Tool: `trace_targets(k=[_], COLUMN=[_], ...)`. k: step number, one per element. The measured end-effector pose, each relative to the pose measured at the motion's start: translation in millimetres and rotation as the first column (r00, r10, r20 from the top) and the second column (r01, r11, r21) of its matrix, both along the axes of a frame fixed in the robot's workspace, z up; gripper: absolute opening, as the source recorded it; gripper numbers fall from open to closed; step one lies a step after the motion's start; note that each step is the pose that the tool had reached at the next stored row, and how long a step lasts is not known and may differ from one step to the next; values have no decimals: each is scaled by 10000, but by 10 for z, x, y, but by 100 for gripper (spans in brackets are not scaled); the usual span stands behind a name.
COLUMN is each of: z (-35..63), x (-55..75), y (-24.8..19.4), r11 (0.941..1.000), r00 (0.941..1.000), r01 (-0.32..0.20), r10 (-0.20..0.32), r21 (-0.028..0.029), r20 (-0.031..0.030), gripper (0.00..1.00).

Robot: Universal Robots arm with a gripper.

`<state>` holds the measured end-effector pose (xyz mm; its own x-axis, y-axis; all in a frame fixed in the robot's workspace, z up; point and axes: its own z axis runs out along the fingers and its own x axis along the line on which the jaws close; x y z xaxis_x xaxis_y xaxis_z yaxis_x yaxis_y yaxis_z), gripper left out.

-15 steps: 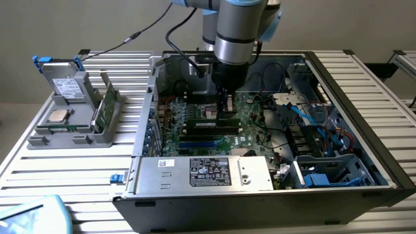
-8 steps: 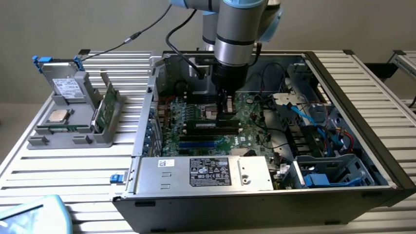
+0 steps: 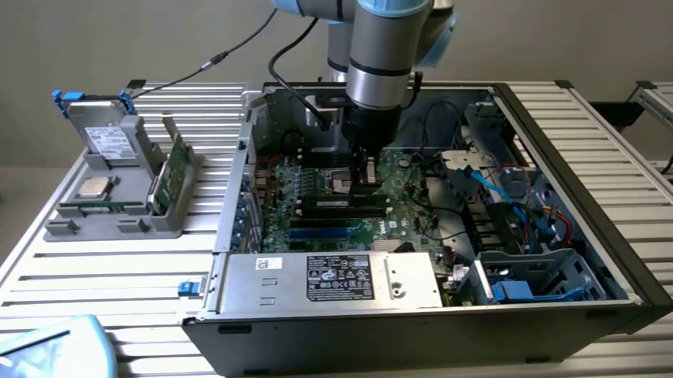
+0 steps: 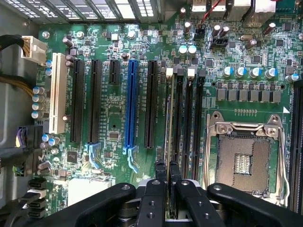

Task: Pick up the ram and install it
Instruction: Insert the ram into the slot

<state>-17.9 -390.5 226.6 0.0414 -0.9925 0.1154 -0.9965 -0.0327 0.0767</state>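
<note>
- Pickup looks done: the gripper is nearly closed, pinching the ram by its upper edge.
- The ram stands on edge, lined up along the memory slot farthest from the CPU socket, just beside a black expansion slot.
- The arm reaches down into the PC case, over the middle of the motherboard.
- Can't tell whether the ram is fully seated or its end latches are shut. I'd call the install underway, with the ram not yet released.

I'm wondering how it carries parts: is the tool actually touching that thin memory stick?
Touching. In the wrist view the tool has its two fingers clamped against either side of the ram, seen edge-on, with no gap.
</note>
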Motion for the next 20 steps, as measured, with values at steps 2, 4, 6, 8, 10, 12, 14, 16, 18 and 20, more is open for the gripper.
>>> trace_targets(k=[2,4,6,8,10,12,14,16,18,20], z=[-8,-14,-20,-24,-26,-26,-26,-26,-26,-27], x=[-1,-2,-2,-3,-3,-3,-3,-3,-3,-2], y=[1,1,1,1,1,1,1,1,1,0], r11=[10000,10000,10000,10000,10000,10000,10000,10000,10000,10000], r00=[10000,10000,10000,10000,10000,10000,10000,10000,10000,10000], r01=[0,0,-1,0,0,1,1,0,1,0], r10=[0,0,1,0,0,-1,-1,0,-1,0], r21=[0,-1,-1,-1,0,-1,0,0,0,3], r20=[0,-1,0,-1,-1,-7,-18,-25,-33,-46], gripper=[14,14,14,14,14,14,14,14,14,14])
